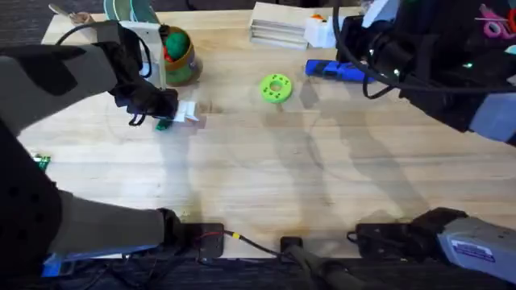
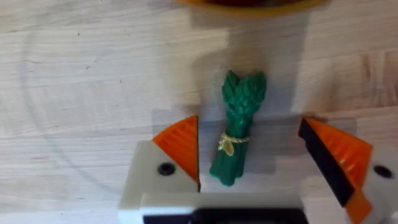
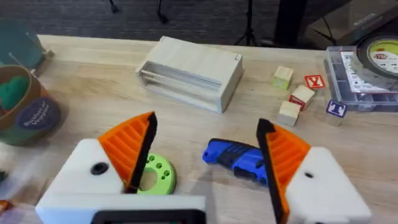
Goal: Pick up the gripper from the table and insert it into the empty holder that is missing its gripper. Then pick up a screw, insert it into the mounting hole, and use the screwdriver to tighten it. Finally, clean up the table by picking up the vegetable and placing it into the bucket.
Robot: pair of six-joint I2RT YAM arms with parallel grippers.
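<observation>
- The left arm reaches out over the left part of the worktop point(image 1: 266, 177), and its tip bends down toward the wood.
- The left gripper point(image 2: 249, 155) hangs low over the vegetable point(image 2: 237, 127). Its orange fingers point(image 2: 180, 144) are spread apart, one on each side of the vegetable, and they do not touch it.
- The vegetable is small, thin and bright green. It has a bumpy leafy end and a little yellow tie around its stalk. It lies flat on the wood, toward the far left corner of the worktop.
- The bucket point(image 1: 179, 56) stands just past it, nearer the far edge. It has a yellow-orange rim.
- The right arm is lifted up over the far right part of the worktop.
- The right gripper point(image 3: 205, 155) is held above the wood with its fingers wide apart and nothing between them.
- The screwdriver point(image 1: 334, 71) is blue and stubby. It lies flat near the far edge, to the right of a round green disc point(image 1: 276, 88).
</observation>
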